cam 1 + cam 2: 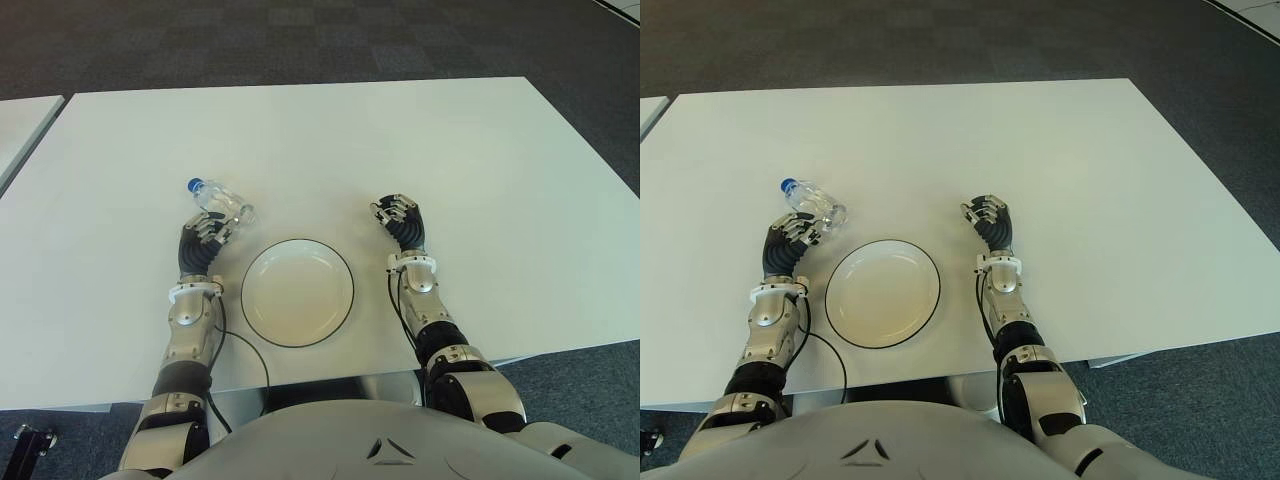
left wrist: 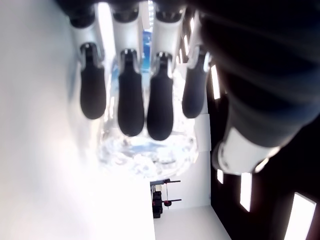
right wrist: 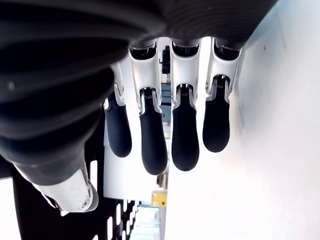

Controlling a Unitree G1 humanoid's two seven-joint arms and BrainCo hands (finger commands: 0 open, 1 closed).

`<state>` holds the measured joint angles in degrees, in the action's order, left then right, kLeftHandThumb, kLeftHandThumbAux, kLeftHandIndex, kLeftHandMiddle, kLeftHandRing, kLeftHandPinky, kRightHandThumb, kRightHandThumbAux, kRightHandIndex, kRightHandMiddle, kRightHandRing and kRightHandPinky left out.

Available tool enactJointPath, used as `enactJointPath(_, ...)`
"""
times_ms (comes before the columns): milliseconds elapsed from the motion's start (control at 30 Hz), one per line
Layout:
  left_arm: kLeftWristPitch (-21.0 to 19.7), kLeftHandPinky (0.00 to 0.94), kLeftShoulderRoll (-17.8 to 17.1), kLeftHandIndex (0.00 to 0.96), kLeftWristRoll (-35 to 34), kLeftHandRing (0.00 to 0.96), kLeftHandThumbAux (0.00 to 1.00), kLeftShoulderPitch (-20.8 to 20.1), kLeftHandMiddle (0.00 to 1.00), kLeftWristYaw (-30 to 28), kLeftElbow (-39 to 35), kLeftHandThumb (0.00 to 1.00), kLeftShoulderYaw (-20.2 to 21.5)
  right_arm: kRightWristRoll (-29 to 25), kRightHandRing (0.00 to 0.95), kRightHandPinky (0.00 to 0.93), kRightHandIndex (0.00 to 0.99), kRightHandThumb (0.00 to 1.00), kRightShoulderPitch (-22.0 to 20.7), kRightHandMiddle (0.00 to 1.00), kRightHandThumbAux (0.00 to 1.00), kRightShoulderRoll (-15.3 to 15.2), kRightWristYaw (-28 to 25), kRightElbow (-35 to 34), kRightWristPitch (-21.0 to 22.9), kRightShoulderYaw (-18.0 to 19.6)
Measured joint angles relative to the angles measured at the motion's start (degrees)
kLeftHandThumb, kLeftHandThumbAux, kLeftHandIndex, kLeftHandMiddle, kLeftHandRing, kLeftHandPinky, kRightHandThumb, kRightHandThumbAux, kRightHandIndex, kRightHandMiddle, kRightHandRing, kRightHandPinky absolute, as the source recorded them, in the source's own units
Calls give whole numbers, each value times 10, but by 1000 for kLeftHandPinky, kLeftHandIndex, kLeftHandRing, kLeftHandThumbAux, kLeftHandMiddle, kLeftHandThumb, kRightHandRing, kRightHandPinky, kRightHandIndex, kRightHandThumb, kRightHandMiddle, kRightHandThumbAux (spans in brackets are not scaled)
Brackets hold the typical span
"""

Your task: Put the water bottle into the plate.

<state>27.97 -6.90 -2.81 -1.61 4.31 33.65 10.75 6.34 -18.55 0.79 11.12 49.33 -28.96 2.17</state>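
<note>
Reaching our left hand (image 1: 205,238) to the bottle (image 1: 222,202) lying beyond the plate (image 1: 297,292); fingers curled near it, grip unclear. Right hand (image 1: 401,222) idle, half-curled, empty, beside the plate's right.

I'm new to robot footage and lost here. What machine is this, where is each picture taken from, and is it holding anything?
This is a humanoid robot with two fingered hands. The two wide pictures come from its head, looking down at a white table. The two close-ups come from wrist cameras. A water bottle lies on its side left of an empty plate. The left hand is at the bottle, fingers curled over it; whether it grips is unclear. The right hand, right of the plate, holds nothing.
</note>
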Motion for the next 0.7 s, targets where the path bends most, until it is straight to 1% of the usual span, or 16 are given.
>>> enactJointPath(200,0,562,-1,433,1,573,713,0,600,0,0,706,0,0,560,538,428,705,0,537,731,2,3,0,0,0)
enactJointPath(533,1,566,-3,433,7,584,715,-1,609,8,3,707,2,-1,567,549,429,704,0,555,731,5,2,0,0,0)
enactJointPath(600,13,546,-3,433,24,580,715,-2,608,31,11,706,2,-1,571,557,429,705,0,557,731,5,1,0,0,0)
enactJointPath(700,36,522,-3,433,73,568,717,-4,602,95,26,705,0,-1,573,555,429,705,0,558,731,5,0,0,-1,0)
